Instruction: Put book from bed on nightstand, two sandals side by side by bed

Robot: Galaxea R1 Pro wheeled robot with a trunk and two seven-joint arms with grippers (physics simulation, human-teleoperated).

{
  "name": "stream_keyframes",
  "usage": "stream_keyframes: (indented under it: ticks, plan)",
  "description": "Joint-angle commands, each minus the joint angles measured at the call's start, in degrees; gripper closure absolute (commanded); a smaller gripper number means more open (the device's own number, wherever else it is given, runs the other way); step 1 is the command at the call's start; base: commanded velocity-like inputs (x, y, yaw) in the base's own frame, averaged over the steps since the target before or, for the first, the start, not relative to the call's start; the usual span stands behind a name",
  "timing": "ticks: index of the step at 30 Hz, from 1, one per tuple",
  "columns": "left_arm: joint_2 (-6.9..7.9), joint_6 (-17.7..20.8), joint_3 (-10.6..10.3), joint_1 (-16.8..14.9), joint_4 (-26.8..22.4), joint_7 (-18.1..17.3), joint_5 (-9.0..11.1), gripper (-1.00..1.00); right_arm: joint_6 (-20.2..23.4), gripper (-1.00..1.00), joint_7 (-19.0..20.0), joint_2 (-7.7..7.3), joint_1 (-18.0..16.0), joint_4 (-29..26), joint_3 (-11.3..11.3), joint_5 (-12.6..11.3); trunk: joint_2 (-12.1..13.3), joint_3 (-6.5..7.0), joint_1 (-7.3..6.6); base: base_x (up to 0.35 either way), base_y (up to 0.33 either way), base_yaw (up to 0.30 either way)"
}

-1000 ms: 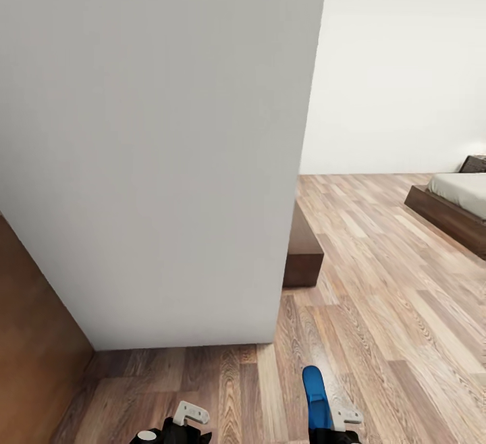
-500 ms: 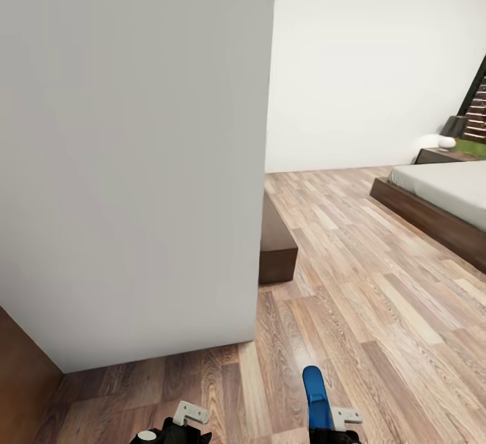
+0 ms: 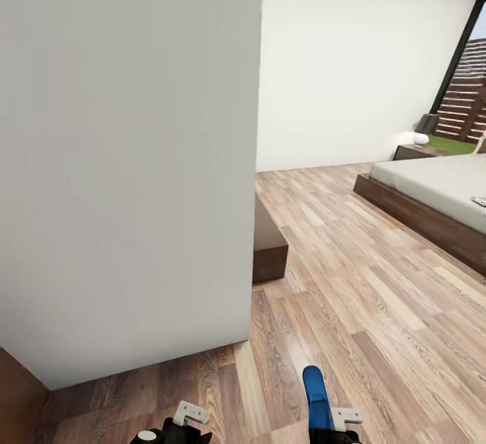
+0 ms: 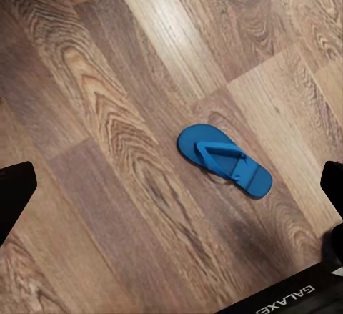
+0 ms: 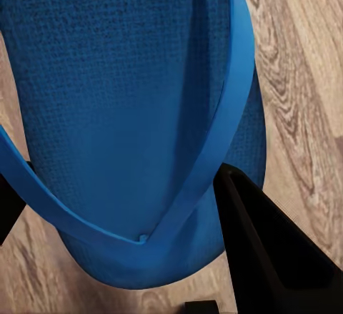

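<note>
You see a bright blue sandal on streaky light-brown plank floor. The sandal in your right gripper is the same blue, finely textured. Walls are white, the bed pale grey on dark-brown wood.

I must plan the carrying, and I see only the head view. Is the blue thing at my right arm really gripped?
Observer: Yes. The right wrist view shows the held sandal, strap side toward the camera, between the fingers of the right pincer.
Operator: And where is the other one?
Observer: The second sandal lies strap up on the wood floor, in front of the left pincer.
Operator: Does the left pincer touch it?
Observer: No. Its fingers stand wide open, apart from the sandal.
</note>
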Motion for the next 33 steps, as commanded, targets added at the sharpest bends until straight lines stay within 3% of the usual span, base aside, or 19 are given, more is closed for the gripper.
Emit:
stream_keyframes:
  ticks: [1,21,33]
  plan:
    - [0.01,0.0,0.0,0.0,-0.1,-0.1,-0.4,-1.0,-0.1,1.0,-0.1,0.05,0.0,0.0,-0.4,-0.1,0.0,-0.05,0.0,0.0,0.158,-0.202]
    - [0.02,-0.1,0.0,0.0,-0.1,0.0,-0.4,-1.0,-0.1,1.0,-0.1,0.02,0.0,0.0,-0.4,-0.1,0.0,-0.05,0.0,0.01,0.068,-0.259]
    - [0.01,0.0,0.0,0.0,-0.1,0.0,-0.4,-1.0,-0.1,1.0,-0.1,-0.02,-0.1,0.0,-0.4,-0.1,0.0,-0.05,0.0,0.017,0.101,-0.061]
